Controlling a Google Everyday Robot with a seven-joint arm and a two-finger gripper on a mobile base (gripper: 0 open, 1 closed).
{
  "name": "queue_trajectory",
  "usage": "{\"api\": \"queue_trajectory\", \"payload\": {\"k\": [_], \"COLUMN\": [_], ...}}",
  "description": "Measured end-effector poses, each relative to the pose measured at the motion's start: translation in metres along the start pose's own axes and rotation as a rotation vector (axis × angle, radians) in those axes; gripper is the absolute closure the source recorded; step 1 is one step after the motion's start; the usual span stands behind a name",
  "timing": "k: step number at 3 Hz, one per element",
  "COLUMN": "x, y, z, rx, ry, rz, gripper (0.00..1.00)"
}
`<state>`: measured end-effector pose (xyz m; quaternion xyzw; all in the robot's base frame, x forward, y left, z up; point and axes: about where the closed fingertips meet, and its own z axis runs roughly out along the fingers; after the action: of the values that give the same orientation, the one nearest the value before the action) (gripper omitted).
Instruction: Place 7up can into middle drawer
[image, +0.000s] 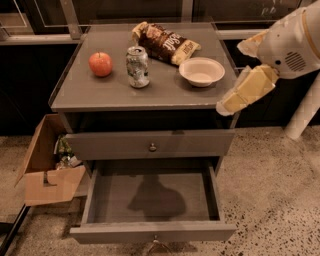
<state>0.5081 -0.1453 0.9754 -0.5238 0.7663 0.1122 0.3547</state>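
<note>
My claw (232, 101) hangs at the right of the frame, off the right edge of the desk (100, 97) and well above the level of its top, carrying nothing. It is wrapped in pale covering and angled away from me, and it is spread wide open. The 7up can (137, 66) stands upright in the upper middle of the frame, on the desk and well apart from the claw.

My main worry is the path in. The bowl (201, 71) sits between the claw and the can, so a low sweep from the right would likely shove it along or push it into the can. The chip bag (167, 44) lies just behind the can, and a reach that overshoots could snag it. The apple (100, 64) is near the can's left side and would roll if the can were knocked that way.

The can is narrow and looks light, so I judge that a glancing touch would tip it, and once on its side it could roll off the desk.

The middle drawer (125, 233) stands open at the bottom of the frame, under the closed drawer front (115, 146). A release made too far back would land the can on that closed front's top edge, and one made from too high could bounce it out towards the cardboard box (42, 175) at lower left.
</note>
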Motion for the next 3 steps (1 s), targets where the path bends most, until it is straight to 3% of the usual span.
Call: {"api": "queue_trajectory", "payload": {"k": [2,3], "x": [-0.042,-0.047], "y": [-0.005,-0.004], "z": [0.04,0.043], "rx": [-0.09,-0.097], "ry": [-0.015,-0.016], "rz": [-0.093,-0.103], "gripper": [0.0,0.0]}}
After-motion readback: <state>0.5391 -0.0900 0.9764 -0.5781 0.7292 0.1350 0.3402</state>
